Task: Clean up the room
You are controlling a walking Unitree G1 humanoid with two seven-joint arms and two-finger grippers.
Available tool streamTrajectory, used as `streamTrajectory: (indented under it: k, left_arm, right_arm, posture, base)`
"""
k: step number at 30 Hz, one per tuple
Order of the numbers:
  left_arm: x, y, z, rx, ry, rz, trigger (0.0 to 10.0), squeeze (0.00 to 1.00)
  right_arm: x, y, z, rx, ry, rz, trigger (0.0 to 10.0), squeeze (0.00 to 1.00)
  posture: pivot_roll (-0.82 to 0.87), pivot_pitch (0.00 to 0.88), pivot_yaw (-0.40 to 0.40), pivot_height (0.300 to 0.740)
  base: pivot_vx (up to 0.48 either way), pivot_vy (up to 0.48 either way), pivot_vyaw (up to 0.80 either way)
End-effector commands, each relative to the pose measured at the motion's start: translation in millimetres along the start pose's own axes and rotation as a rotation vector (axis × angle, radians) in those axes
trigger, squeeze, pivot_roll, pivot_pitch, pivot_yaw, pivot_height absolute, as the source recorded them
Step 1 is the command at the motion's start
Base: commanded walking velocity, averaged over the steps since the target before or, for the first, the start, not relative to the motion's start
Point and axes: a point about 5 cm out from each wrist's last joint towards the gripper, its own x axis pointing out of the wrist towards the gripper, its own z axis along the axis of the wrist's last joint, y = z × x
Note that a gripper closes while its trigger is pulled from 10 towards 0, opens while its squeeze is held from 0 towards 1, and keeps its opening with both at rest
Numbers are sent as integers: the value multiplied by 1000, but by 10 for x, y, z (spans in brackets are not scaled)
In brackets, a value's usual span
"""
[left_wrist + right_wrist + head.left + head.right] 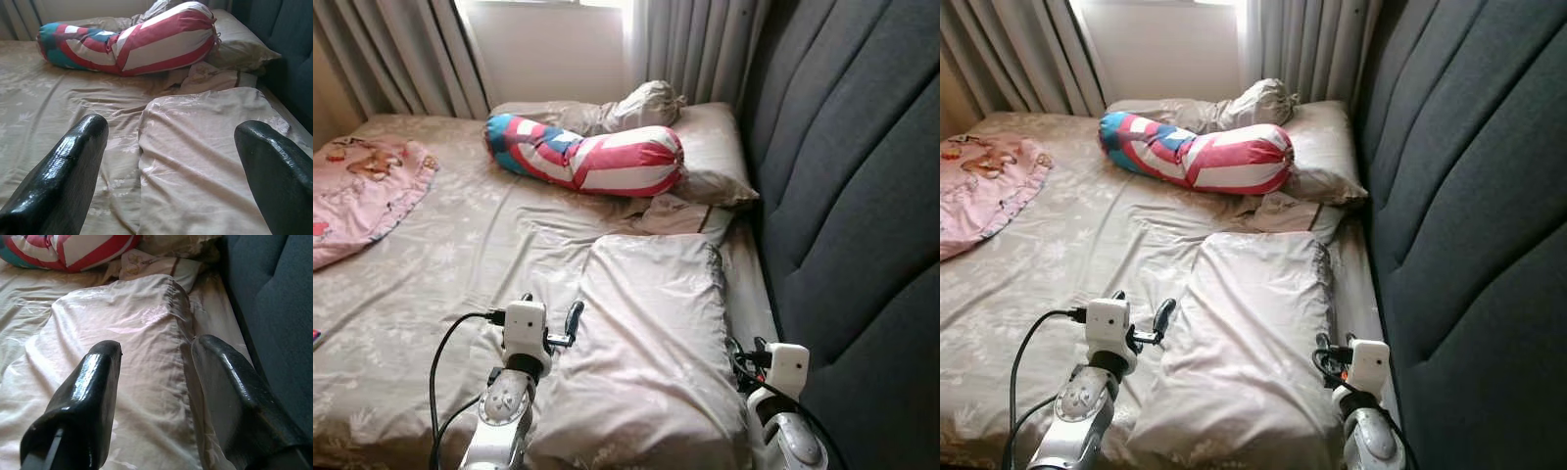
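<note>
Pillow (651,333) lies flat on the bed (460,255), its near edge cut off. Left gripper (168,161) spreads wide at its 9 o'clock side; right gripper (156,367) spreads over its 3 o'clock edge by the headboard (862,196). Striped bolster (587,152) lies at 12 o'clock, half hiding another pillow (710,152). Pink blanket (362,191) at 10 o'clock runs off view.

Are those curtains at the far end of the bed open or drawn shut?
Open. The curtains hang gathered to either side, leaving a bright bare gap between them above the striped bolster.
</note>
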Motion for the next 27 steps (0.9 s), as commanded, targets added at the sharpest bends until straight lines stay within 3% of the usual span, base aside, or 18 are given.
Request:
streamTrajectory:
  k: [1, 19, 27]
  left_arm:
    - [14, 1, 2, -1, 7, -3, 10000, 0]
    - [12, -14, -8, -5, 13, -13, 10000, 0]
    - [9, -11, -8, -3, 13, -14, 10000, 0]
  right_arm:
    - [-15, -48, -6, -5, 1, -11, 10000, 0]
    - [33, 24, 47, -19, -12, 0, 10000, 0]
    - [22, 30, 52, -25, -24, 7, 10000, 0]
  posture:
    - [-110, 36, -34, 740]
    - [-109, 39, -33, 740]
    - [-109, 38, -32, 695]
  base:
    - [0, 0, 0]
    - [0, 0, 0]
    - [0, 0, 0]
